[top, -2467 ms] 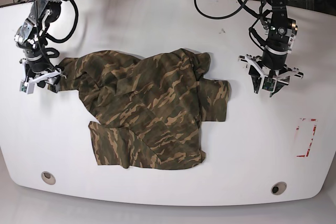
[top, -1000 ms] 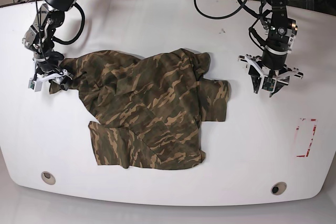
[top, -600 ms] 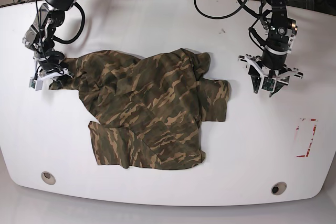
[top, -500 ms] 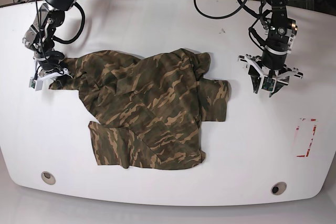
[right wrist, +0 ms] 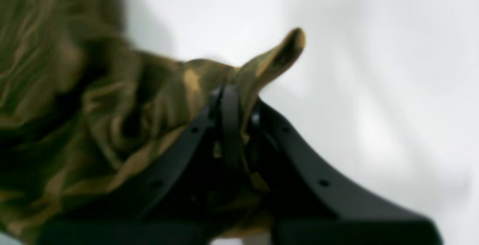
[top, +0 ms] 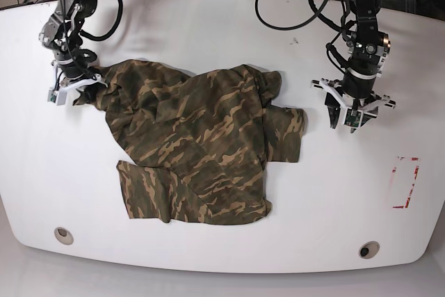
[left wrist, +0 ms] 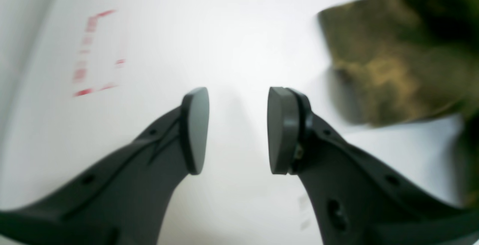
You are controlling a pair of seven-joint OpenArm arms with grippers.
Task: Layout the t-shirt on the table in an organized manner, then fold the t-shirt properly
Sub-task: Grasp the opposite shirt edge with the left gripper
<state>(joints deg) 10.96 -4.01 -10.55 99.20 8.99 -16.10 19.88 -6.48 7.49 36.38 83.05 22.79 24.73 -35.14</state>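
Gripping the t-shirt point(top: 195, 144), right hand point(top: 73, 88) clamped

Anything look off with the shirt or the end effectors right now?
The t-shirt lies crumpled, not flat: its hem is folded up and one sleeve is bunched beside the body. The right end effector pinches the other sleeve; the left end effector hangs open, holding nothing.

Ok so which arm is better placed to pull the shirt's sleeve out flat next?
The right, probably. The right gripper is already shut on the t-shirt at its sleeve end, while the left gripper hangs open over bare table, beside the other sleeve.
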